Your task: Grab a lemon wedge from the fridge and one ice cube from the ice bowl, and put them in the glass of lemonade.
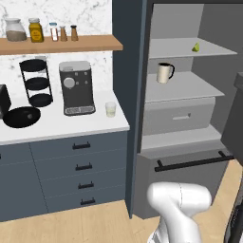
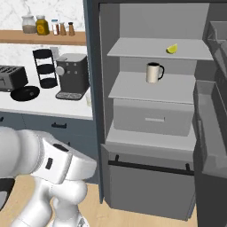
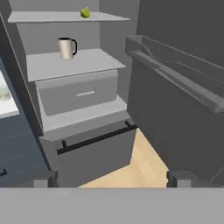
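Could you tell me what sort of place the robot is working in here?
A home kitchen, rendered: an open fridge with a lemon wedge and mug on its shelves, and a counter with a coffee machine.

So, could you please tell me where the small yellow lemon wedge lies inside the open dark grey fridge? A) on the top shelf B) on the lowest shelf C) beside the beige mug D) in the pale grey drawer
A: the small yellow lemon wedge lies on the fridge's top shelf, one level above the beige mug.

One lemon wedge point(image 2: 172, 48), one mug point(image 2: 153, 72)
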### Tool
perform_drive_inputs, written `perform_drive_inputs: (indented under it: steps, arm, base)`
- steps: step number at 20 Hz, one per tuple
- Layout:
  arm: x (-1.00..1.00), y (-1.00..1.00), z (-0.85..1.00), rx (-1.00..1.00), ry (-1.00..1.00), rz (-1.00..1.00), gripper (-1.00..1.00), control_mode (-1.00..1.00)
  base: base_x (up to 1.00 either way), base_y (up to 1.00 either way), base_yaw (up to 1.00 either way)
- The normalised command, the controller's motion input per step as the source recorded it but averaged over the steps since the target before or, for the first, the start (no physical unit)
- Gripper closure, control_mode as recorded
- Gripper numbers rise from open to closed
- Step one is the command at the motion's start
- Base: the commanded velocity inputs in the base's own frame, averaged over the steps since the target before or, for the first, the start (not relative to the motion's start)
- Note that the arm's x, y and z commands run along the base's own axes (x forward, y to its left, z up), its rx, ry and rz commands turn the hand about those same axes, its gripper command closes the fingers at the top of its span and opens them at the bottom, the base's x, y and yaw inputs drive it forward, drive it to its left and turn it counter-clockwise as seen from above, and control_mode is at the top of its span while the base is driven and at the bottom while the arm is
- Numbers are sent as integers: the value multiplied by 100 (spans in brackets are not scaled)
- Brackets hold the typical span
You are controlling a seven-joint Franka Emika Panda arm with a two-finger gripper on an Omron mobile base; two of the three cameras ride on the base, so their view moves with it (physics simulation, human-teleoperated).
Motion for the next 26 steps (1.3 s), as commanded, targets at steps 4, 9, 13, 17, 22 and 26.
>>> perform_drive_inputs:
  steps: [4,9,13,17,22,26]
  arm:
    - [89,76,-46,0,21,0,-100,-100]
    - [100,39,-50,7,15,0,-100,-100]
    - [84,10,-40,19,10,5,-100,-100]
    - [36,6,-49,24,0,13,-100,-100]
    - [24,27,-51,15,0,15,-100,-100]
    - [2,50,-21,0,0,9,-100,-100]
  base:
    - [0,0,0]
    - [0,0,0]
    - [0,0,0]
    - [0,0,0]
    - [0,0,0]
    - [0,0,0]
